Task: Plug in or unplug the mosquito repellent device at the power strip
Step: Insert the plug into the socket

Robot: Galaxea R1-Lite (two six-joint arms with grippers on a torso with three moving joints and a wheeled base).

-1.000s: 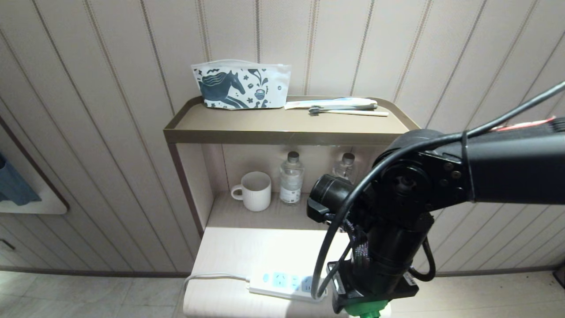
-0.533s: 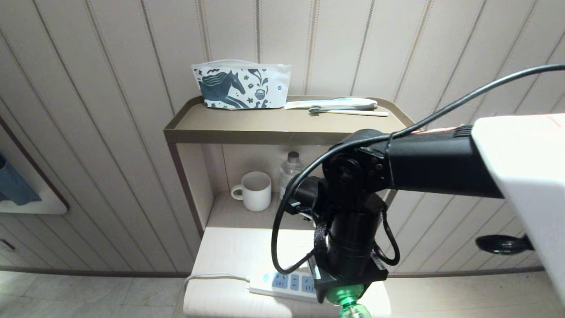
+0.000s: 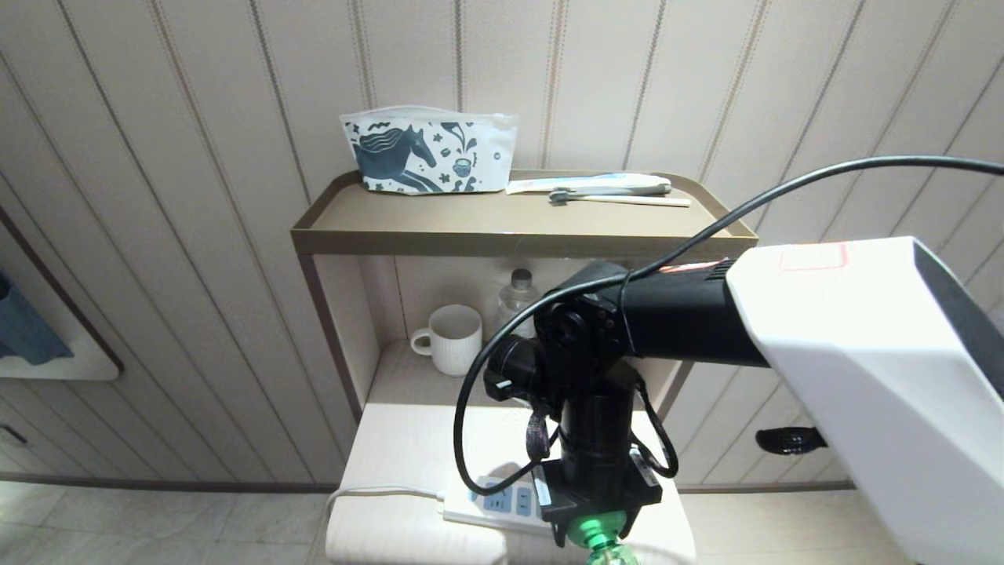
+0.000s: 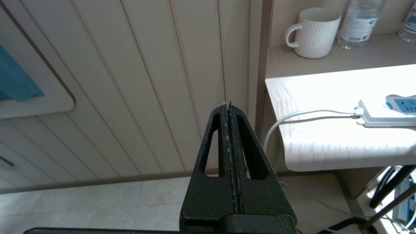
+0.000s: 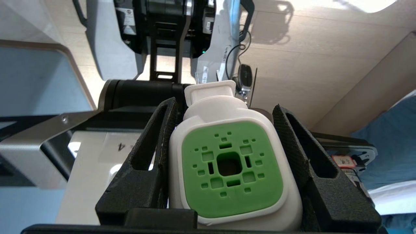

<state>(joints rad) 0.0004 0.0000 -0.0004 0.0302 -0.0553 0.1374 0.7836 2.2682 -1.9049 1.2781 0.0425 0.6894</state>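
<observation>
right gripper [image 5: 224,169] clamped on device [image 5: 231,169] | arm has swung left since a second ago, device now lower at frame bottom | strip [image 3: 492,504] just left of gripper, device not plugged | left gripper [image 4: 230,112] closed, parked beside table [image 4: 325,146]

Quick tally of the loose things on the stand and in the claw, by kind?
Pouch: 1
Toothpaste tube: 1
Toothbrushes: 2
Mug: 1
Water bottles: 2
Power strip: 1
Mosquito repellent device, in the right claw: 1
Total: 9
</observation>
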